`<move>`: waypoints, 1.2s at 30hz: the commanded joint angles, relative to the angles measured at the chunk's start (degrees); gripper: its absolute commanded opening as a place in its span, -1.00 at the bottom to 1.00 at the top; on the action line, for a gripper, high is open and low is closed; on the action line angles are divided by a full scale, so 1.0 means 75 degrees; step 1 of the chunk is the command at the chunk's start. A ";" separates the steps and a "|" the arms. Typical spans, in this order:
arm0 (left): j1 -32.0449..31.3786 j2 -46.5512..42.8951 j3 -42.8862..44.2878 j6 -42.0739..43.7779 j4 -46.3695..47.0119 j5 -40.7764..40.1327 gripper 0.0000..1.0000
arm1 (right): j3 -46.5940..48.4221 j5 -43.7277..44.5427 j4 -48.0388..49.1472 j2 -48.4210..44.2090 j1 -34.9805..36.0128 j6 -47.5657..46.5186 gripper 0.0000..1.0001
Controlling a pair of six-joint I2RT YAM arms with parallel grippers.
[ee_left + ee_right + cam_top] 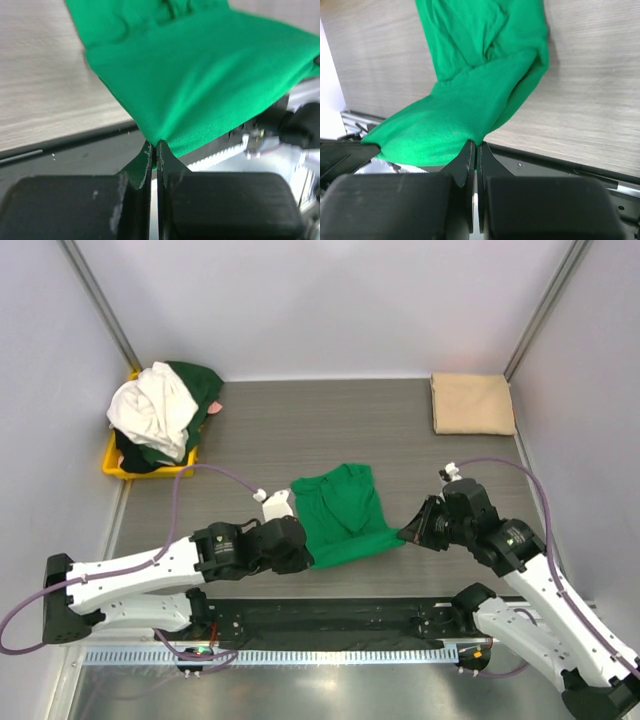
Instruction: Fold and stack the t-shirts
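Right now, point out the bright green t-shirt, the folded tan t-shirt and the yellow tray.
bright green t-shirt [345, 515], top view, middle of its body.
tan t-shirt [472, 403], top view, centre of the folded cloth.
yellow tray [115, 466], top view, bare near-left rim.

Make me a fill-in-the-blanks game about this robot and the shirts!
The shirt pinched by the left claw and right claw is bright ___.
The folded tan shirt lies at the table's far ___ corner.
The white shirt lies on top in the ___ tray.
Missing words: green, right, yellow.
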 commanded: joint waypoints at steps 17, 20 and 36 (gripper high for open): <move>0.3719 0.1485 0.1708 0.1878 -0.0144 0.1069 -0.99 | 0.3161 0.0751 0.0800 0.4170 -0.0762 -0.1349 -0.98; 0.4516 0.2222 0.1918 0.2241 0.0172 0.1912 -1.00 | 0.3465 0.0421 0.1163 0.5072 -0.1172 -0.1547 -0.98; 0.7272 0.8263 0.7525 0.4363 -0.1797 0.4482 0.57 | 0.9484 -0.0587 0.0185 1.0470 -0.1935 -0.2697 0.61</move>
